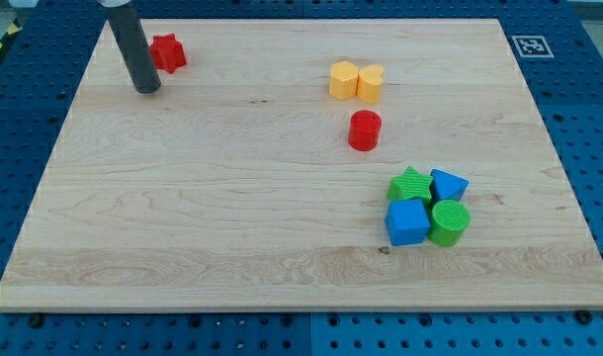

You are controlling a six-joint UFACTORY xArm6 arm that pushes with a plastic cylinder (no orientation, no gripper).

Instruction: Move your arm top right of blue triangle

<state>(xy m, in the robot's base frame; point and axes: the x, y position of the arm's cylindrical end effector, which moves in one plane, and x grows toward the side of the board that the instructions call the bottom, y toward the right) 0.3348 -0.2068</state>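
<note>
Blue triangle (448,184) sits at about 4 o'clock on the wooden board (232,198), in a tight cluster: green star (410,185) touching at its 9 o'clock, green cylinder (449,222) at its 6, blue cube (407,221) at its 7. My tip (147,89) is way off at the board's 10 o'clock, just beside the red star (167,51), which lies at the tip's 1 o'clock; whether they touch I cannot tell. No pincer on this rig, just a bare rod, so nothing released or clenched.

Step in hand, as I judge it: long slide across toward the triangle's 1–2 o'clock side. A good path probably runs between the red cylinder (364,131) and the cluster, or loops above the yellow pair (357,82), two yellow blocks touching. Come in from the 12–3 side and stop short, else the triangle gets nudged into the greens.

Orientation: one corner seems to point toward 3 o'clock, long axis roughly 9–3; too small to be sure.
</note>
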